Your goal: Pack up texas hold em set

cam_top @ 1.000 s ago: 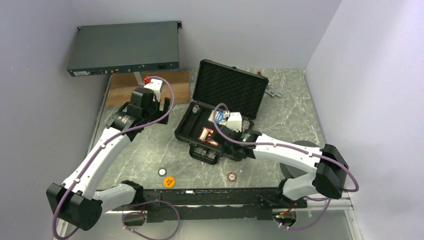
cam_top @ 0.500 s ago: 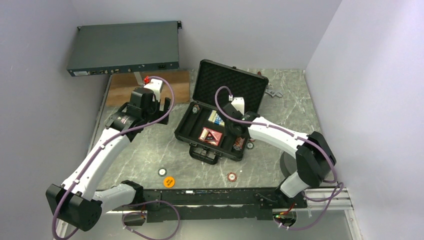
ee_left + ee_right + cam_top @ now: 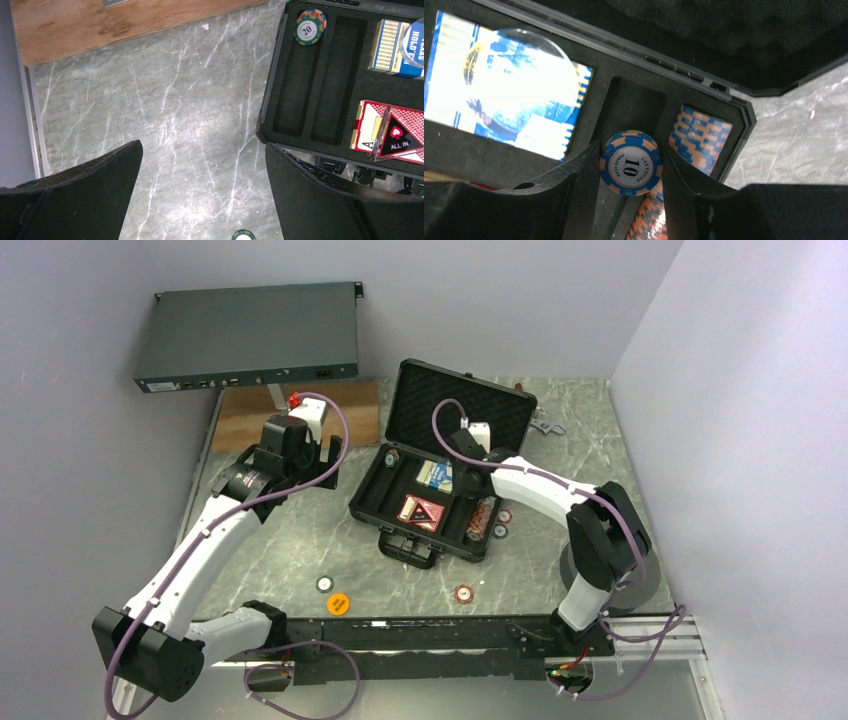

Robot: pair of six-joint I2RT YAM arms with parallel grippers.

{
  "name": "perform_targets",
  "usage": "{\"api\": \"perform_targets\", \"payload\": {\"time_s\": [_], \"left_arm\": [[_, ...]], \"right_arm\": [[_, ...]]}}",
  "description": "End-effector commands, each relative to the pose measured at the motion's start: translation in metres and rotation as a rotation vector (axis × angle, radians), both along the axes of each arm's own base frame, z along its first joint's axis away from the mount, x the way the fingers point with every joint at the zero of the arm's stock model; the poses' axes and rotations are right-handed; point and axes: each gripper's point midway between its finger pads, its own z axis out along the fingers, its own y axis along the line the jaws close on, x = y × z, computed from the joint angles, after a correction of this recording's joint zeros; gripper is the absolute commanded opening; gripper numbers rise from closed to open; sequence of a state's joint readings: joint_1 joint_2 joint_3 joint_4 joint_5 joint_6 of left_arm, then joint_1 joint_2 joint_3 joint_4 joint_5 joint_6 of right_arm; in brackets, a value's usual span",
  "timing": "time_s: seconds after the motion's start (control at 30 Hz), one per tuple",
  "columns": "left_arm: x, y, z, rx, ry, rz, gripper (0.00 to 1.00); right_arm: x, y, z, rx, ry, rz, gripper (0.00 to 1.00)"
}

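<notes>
- Nearest the arm bases, a dark-rimmed chip (image 3: 325,583), the orange disc (image 3: 339,603) and a red chip (image 3: 464,593) lie loose on the table (image 3: 300,545), well apart from the case. A low sweep by either arm could knock them off the near edge.
- Left of the case, the left gripper (image 3: 202,167) hangs over bare marble, its jaws spread wide and holding nothing.
- Further in, the open case (image 3: 368,502) holds a red deck (image 3: 422,510), a blue deck (image 3: 434,474) and a chip row (image 3: 701,135) in its right-hand slot.
- Over that end of the tray, the right gripper (image 3: 630,172) pinches a stack of chips, a "10" on top, by the rims between half-closed jaws, just beside the chip row.
- Likely trouble: released too high or off-line, a chip could land flat on a divider. It could also bounce out toward the two chips (image 3: 498,531) lying beside the case's right wall. Fingers pushed too deep could snag the foam or tip the row.
- Farthest back, the rack box (image 3: 250,335) sits at the rear wall, out of play.
</notes>
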State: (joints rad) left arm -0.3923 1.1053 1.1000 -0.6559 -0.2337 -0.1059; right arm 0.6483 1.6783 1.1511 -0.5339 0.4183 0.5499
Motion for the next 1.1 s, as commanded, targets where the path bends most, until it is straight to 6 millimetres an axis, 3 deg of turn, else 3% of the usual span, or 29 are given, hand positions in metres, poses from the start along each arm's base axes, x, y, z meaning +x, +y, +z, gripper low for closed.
{"api": "perform_targets", "payload": {"time_s": [0.0,0.23,0.67,0.77,0.9,1.07], "left_arm": [[0.002,-0.002,0.012,-0.015,-0.042,-0.004,1.00],[0.003,-0.002,0.012,-0.015,-0.042,-0.004,1.00],[0.002,-0.004,0.013,-0.022,-0.041,-0.013,1.00],[0.002,-0.004,0.014,-0.022,-0.044,-0.013,1.00],[0.002,-0.005,0.014,-0.024,-0.043,-0.015,1.00],[0.002,-0.004,0.014,-0.023,-0.043,-0.014,1.00]], "right_arm": [[0.029,0.012,0.016,0.034,-0.065,0.017,0.00],[0.041,0.010,0.007,-0.027,-0.053,0.009,0.00],[0.055,0.004,0.014,-0.058,-0.093,0.003,0.01],[0.054,0.008,0.015,-0.032,-0.090,0.024,0.13],[0.054,0.012,0.023,0.001,-0.111,0.042,0.45],[0.054,0.015,0.034,0.024,-0.130,0.055,0.65]]}}
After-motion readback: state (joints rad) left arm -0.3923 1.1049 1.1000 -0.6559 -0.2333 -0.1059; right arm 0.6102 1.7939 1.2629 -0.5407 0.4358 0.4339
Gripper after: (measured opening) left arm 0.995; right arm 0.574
